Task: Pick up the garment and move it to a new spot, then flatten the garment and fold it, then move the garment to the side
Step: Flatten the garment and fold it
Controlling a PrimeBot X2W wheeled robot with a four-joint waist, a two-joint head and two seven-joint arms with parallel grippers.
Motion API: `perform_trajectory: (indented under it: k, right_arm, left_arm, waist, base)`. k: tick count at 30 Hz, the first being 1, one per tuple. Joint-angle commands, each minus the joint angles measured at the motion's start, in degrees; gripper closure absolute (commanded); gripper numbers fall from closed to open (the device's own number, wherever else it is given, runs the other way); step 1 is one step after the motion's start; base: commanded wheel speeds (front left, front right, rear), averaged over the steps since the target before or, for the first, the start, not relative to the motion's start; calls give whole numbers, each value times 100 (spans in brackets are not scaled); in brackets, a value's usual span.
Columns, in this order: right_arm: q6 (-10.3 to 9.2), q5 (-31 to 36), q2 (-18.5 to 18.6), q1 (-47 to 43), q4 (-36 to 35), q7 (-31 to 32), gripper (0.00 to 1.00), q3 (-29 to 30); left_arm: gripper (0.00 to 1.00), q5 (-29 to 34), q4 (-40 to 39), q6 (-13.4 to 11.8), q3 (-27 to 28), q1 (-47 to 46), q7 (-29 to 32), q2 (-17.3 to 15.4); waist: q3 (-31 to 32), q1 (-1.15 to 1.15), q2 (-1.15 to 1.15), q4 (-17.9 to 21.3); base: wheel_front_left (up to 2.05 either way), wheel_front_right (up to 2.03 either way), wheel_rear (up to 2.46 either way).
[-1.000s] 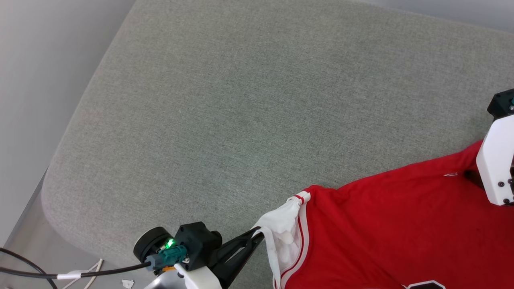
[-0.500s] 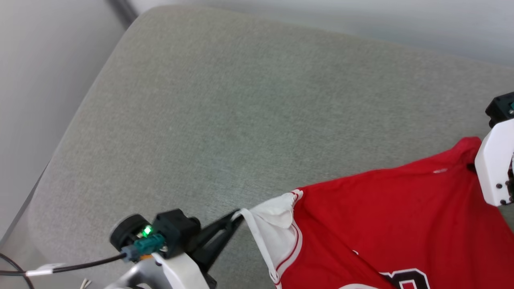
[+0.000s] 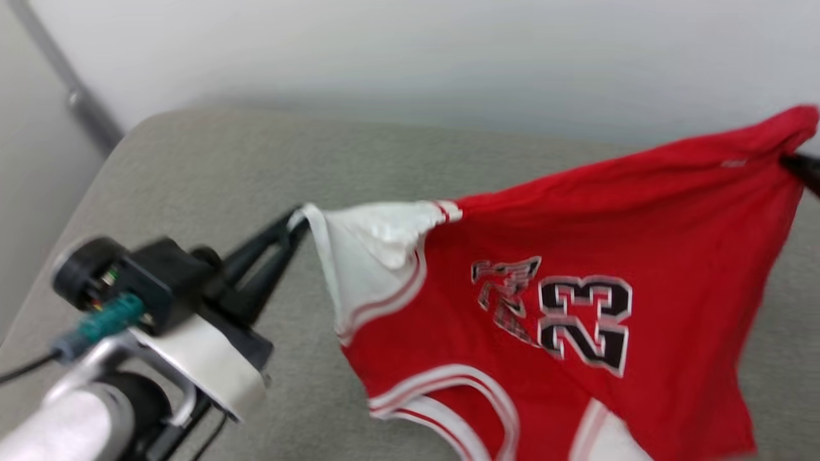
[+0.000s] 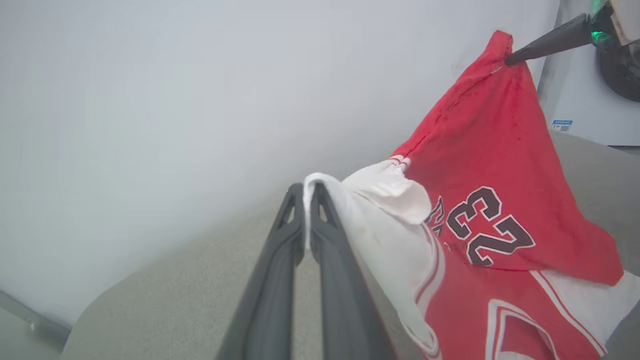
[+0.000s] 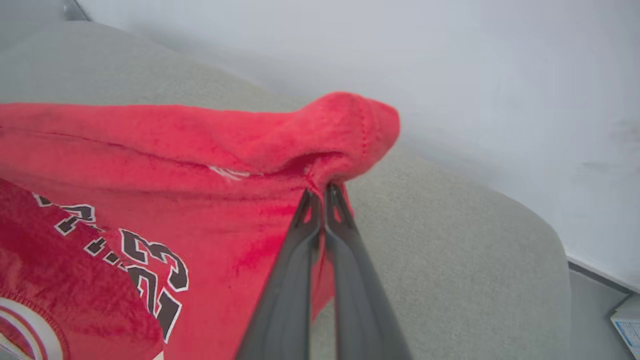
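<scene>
The garment (image 3: 576,218) is a red jersey with white sleeves and a black "23" print, and it hangs stretched in the air above the grey cushioned surface (image 3: 211,166). My left gripper (image 3: 298,221) is shut on the edge of a white sleeve (image 4: 385,220), with its tips (image 4: 306,192) pinching the cloth. My right gripper (image 5: 322,192) is shut on a bunched red corner of the garment (image 5: 345,125). That same gripper (image 4: 510,61) holds the jersey's high corner in the left wrist view. The garment's lower part droops toward the cushion.
A pale wall (image 3: 416,57) rises behind the cushion. A grey bar (image 3: 67,80) runs down the upper left corner. A dark cable (image 3: 22,371) trails from my left wrist. A white unit with a small label (image 4: 562,125) stands past the cushion's end.
Both grippers have raised the garment off the cushion, so it now hangs between them with the "23" print showing. The head camera has tilted up toward the wall.
</scene>
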State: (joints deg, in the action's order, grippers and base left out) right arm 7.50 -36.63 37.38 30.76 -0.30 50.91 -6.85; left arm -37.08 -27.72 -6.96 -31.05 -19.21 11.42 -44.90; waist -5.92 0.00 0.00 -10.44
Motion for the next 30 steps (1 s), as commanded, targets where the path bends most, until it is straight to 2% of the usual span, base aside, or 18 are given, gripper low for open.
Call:
perform_trajectory:
  k: [1, 5, 11, 18, 26, 30]
  right_arm:
    - [-2, 7, -28, 105, -134, -57, 100, 120]
    - [-2, -69, -230, 210, -573, -103, 100, 426]
    - [-2, -140, -309, 372, -1231, -112, 100, 714]
    - [-2, -146, -391, 586, -1659, -253, 100, 821]
    - [-2, -69, -628, 926, -1826, -305, 100, 1009]
    - [-2, 57, -714, 1283, -1753, -555, 100, 1094]
  left_arm:
    - [100, -33, -60, -23, 119, -187, -15, -47]
    - [100, -65, -107, -63, 484, -565, -74, -117]
    - [100, -72, -118, -37, 957, -1238, -178, -226]
    - [100, -140, -30, -38, 1433, -2116, -367, -125]
    - [100, -132, 229, 18, 1618, -3181, -243, -80]
    - [100, -121, 577, 134, 1556, -3790, -125, -11]
  waist:
    - [292, 0, 0, 373]
    - [397, 0, 0, 675]
    - [432, 0, 0, 1033]
    - [320, 0, 0, 1352]
    - [-225, 0, 0, 1553]
    - [-668, 0, 0, 1593]
  base:
    - [0, 0, 0]
    - [0, 0, 0]
    - [0, 0, 0]
    - [0, 0, 0]
    - [0, 0, 0]
    - [0, 0, 0]
